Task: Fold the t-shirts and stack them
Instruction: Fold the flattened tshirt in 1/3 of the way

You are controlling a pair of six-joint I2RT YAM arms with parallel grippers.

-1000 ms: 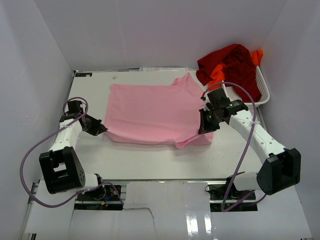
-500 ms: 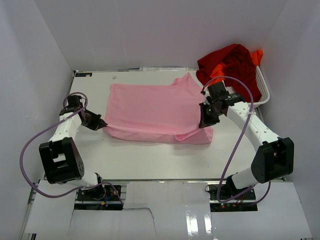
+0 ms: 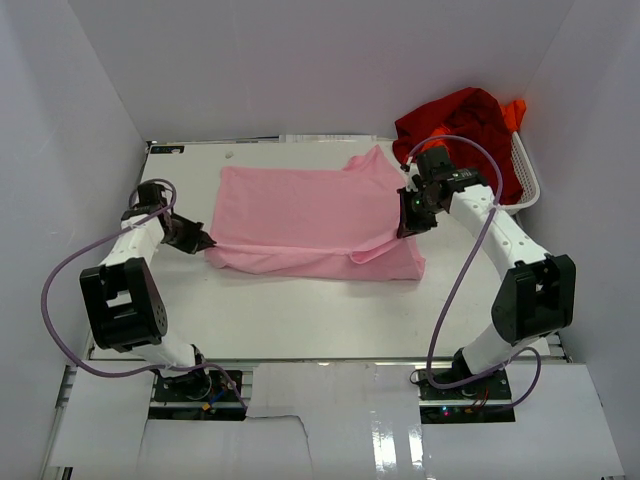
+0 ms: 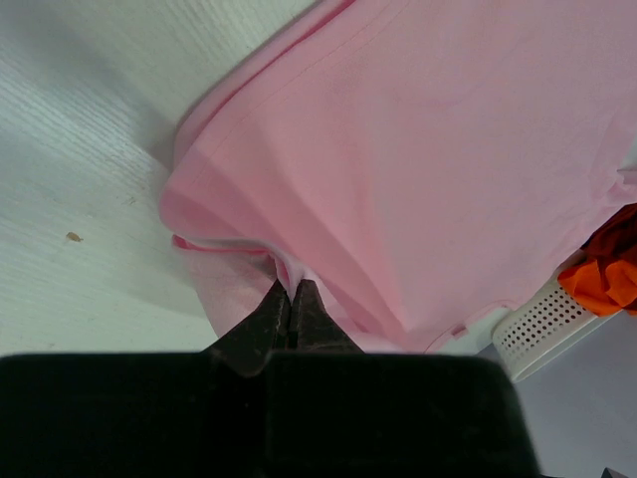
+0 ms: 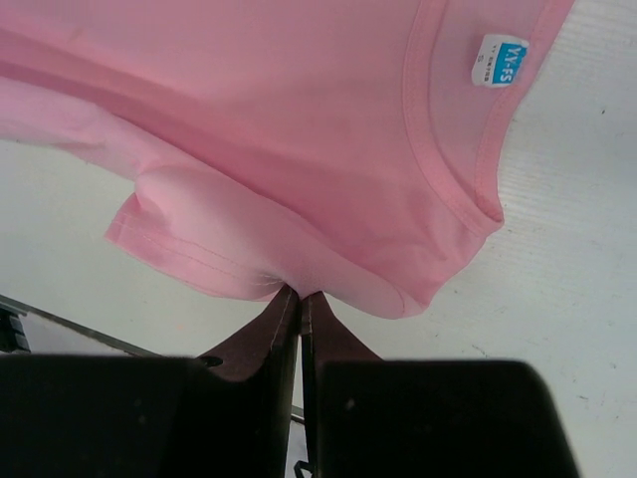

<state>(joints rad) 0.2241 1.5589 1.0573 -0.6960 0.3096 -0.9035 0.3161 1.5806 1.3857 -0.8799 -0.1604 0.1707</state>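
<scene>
A light pink t-shirt [image 3: 300, 215] lies spread across the middle of the table, its near edge doubled over toward the back. My left gripper [image 3: 207, 243] is shut on its near-left corner [image 4: 289, 284], and the cloth bulges up just past the jaws. My right gripper [image 3: 405, 232] is shut on a pinch of the shirt's right side [image 5: 299, 287], next to the collar and its blue label [image 5: 505, 60]. A dark red t-shirt [image 3: 465, 125] and a bright orange t-shirt [image 3: 436, 143] are heaped in the basket at the back right.
A white mesh basket [image 3: 528, 178] stands at the back right corner, also showing in the left wrist view as the basket [image 4: 542, 319]. White walls close in the table [image 3: 300, 310] on the left, back and right. Purple cables loop off both arms.
Both grippers have carried the shirt's near edge away from me toward the back. The fold over the shirt has grown and the near strip of bare table has widened.
</scene>
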